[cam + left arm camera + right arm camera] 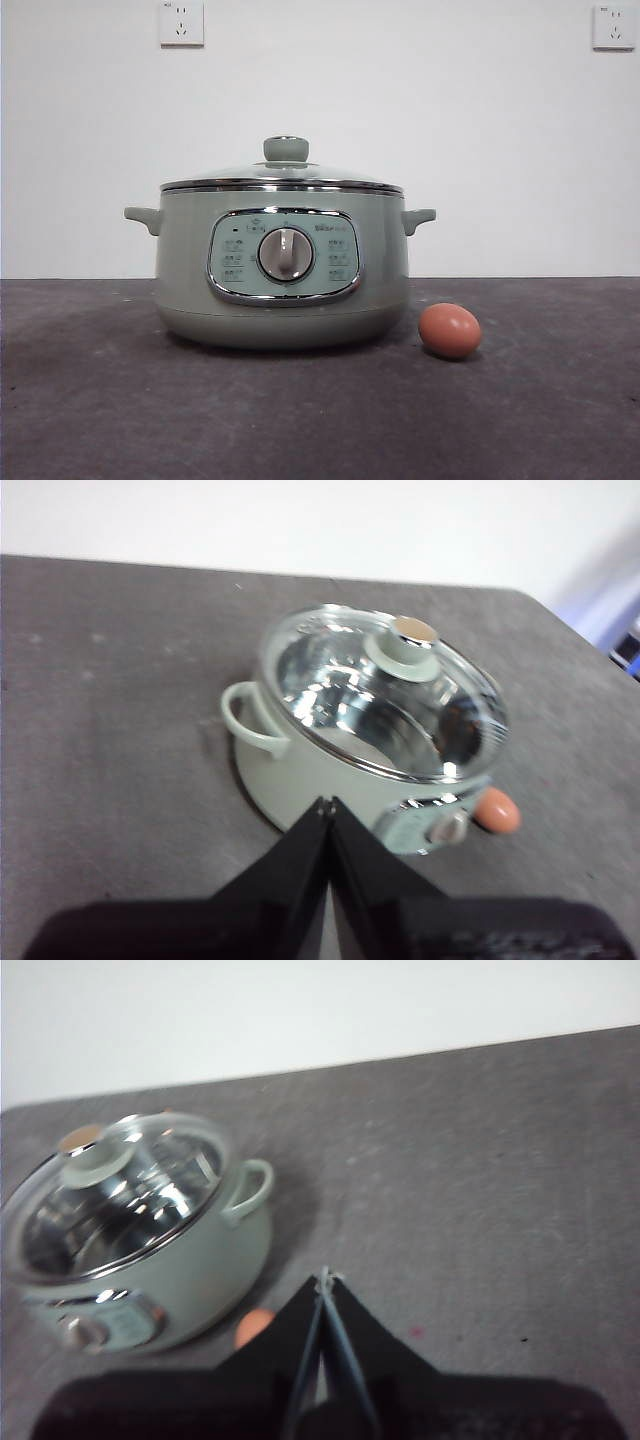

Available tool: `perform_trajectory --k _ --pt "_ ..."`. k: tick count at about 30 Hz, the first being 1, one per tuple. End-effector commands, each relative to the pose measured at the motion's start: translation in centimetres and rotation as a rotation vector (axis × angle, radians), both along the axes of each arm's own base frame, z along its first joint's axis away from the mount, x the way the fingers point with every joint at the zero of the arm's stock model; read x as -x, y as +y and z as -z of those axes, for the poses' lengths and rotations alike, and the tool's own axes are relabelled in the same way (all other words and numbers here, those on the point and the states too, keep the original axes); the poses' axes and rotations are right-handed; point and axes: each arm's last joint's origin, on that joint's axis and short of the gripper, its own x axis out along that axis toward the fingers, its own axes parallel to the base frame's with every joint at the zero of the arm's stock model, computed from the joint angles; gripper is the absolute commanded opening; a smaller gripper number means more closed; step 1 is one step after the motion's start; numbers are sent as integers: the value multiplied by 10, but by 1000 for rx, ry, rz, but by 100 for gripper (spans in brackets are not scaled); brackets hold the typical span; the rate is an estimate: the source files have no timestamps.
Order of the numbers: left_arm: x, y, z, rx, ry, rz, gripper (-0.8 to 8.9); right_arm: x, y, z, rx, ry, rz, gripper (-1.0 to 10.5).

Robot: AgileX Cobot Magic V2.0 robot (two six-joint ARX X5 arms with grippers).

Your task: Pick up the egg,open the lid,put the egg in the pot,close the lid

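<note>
We see the lid (285,172) on the pot (283,265), the egg (449,330) beside it; both grippers' (327,805) (326,1276) jaws closed, empty.

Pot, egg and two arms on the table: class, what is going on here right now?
Nothing is being handled yet. The pot stands on the table with the lid on. The egg lies on the table beside the pot's base. The left gripper and the right gripper are both shut, empty, and held back from the pot.
</note>
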Motion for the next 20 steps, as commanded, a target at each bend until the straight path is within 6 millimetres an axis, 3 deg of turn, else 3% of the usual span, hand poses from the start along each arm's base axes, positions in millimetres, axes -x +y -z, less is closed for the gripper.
perform_trajectory --k 1,8,18,20 --pt "4 -1 -15 -54 -1 46 -7 0 1 -16 39 28 -55 -11" --pt "12 -3 -40 -89 -7 85 -7 4 2 -43 94 106 -125 -11" --pt "15 -5 -41 -67 0 133 3 8 2 -51 112 108 -134 2" --pt "15 -6 -42 -61 -1 146 83 8 2 -51 112 107 -135 29"
